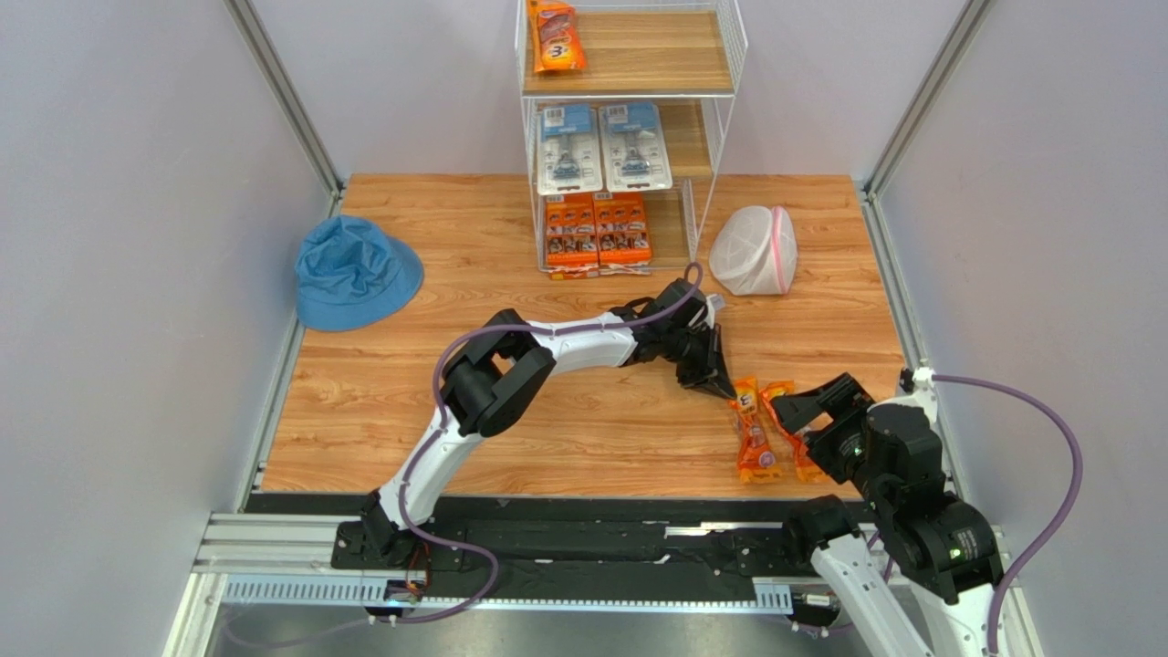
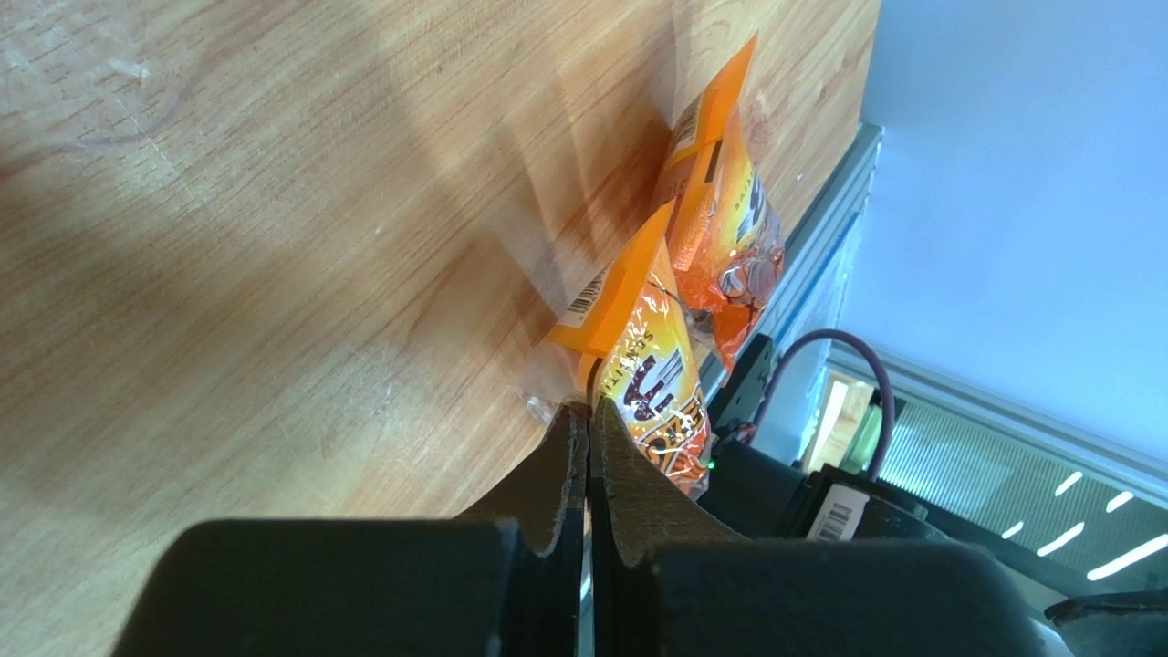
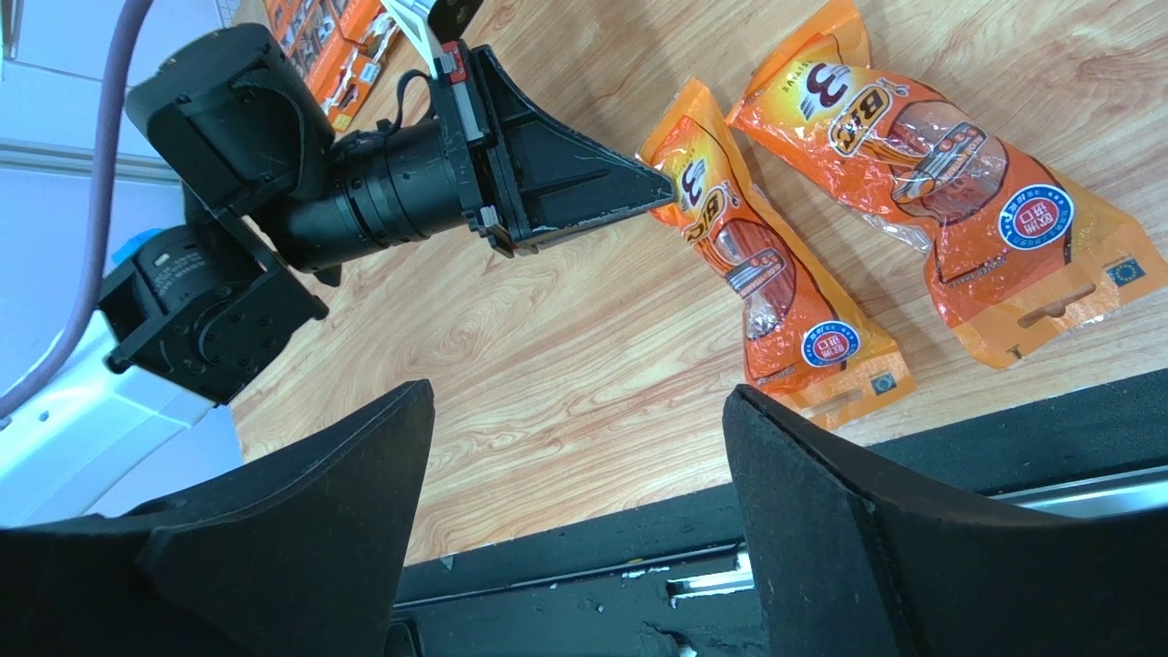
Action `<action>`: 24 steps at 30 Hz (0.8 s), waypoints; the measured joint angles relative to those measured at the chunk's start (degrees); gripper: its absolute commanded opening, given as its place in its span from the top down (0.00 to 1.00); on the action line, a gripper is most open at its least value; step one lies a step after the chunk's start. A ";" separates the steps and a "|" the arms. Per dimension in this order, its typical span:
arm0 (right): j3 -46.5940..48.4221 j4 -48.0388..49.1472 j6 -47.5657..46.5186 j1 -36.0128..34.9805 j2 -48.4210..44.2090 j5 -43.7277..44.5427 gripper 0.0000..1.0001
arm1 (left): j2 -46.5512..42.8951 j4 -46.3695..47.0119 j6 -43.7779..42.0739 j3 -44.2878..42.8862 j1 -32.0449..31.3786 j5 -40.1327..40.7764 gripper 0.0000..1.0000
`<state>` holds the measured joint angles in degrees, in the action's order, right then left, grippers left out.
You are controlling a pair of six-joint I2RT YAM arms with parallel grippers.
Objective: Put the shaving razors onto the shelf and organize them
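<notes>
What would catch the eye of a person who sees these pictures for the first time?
The left pincer, stretched across the wooden table, is shut on the top end of a long orange razor bag; a second orange bag lies beside it, next to the open right pincer. Behind them stands the white wire shelf, with razor packs on all three boards.

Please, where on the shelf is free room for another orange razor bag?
The top board is bare right of its orange bag. The middle board, right of the blister cards, and the bottom board, right of the multi-packs, have narrower strips. Left sides are crowded.
</notes>
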<state>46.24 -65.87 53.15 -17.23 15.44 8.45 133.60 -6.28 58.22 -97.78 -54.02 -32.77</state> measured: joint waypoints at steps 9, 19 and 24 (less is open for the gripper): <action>-2.38 2.73 -0.09 0.00 -1.46 -4.61 0.16 | -8.44 2.19 -0.42 12.63 3.17 -0.44 1.00; -16.20 17.66 0.20 0.02 -3.74 -18.60 0.13 | -29.99 -0.04 -3.13 17.94 13.64 -2.89 1.00; -19.71 26.03 0.79 0.04 -2.36 -25.49 0.14 | -35.85 -3.54 -5.68 17.94 15.67 -3.45 1.00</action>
<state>26.52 -39.83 53.93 -17.19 13.08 -17.04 97.76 -9.82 52.53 -79.83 -38.35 -36.23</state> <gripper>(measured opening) 0.869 0.008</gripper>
